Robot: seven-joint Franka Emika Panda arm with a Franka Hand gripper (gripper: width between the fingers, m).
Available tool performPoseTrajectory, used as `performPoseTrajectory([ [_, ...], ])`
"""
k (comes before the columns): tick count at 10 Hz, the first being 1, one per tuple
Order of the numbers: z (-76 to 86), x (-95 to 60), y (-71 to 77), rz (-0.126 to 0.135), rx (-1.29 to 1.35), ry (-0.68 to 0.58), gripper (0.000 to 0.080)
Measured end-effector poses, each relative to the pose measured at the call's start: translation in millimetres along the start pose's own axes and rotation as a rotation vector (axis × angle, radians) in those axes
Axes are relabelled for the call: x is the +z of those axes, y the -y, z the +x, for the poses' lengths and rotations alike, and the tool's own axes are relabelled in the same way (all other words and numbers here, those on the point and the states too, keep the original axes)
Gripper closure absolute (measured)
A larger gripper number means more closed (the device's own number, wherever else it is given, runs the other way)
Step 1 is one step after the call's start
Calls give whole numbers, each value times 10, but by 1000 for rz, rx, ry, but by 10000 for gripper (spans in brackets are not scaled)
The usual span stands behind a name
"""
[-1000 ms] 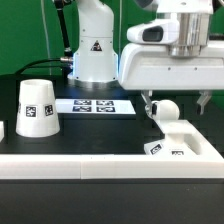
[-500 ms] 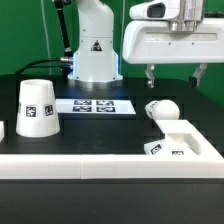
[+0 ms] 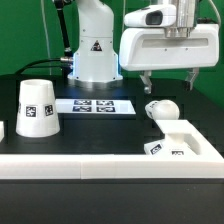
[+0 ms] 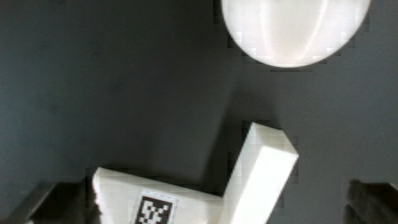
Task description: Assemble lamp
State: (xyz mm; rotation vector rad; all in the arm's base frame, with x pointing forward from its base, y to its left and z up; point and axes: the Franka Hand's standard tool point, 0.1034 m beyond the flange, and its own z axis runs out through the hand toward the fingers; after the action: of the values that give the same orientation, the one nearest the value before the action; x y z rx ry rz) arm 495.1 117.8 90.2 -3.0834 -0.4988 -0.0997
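The ball-shaped bulb (image 3: 163, 110) rests on the black table a little way behind the flat square stepped base (image 3: 182, 140), at the exterior view's right. The tapered shade (image 3: 37, 108) stands mouth down at the exterior view's left, a tag facing the camera. My gripper (image 3: 170, 84) hangs open and empty above the bulb, well apart from it. The wrist view shows the bulb (image 4: 294, 30), a tagged part of the base (image 4: 178, 195) and a raised edge of it, with my dark fingertips (image 4: 54, 205) wide apart at the picture's sides.
The marker board (image 3: 95, 105) lies flat on the table between the shade and the bulb. The robot's white pedestal (image 3: 93, 55) stands behind it. A white wall (image 3: 60, 165) runs along the table's front edge.
My gripper has moved mostly sideways and slightly up, still open. The bulb has stayed in place by the base.
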Motion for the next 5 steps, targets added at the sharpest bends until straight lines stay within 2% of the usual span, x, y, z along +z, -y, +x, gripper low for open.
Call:
performPoseTrajectory([
  [3,-104,78,53,9,-76,-40,101],
  [5,-235,155,68,0,-122,-109,101],
])
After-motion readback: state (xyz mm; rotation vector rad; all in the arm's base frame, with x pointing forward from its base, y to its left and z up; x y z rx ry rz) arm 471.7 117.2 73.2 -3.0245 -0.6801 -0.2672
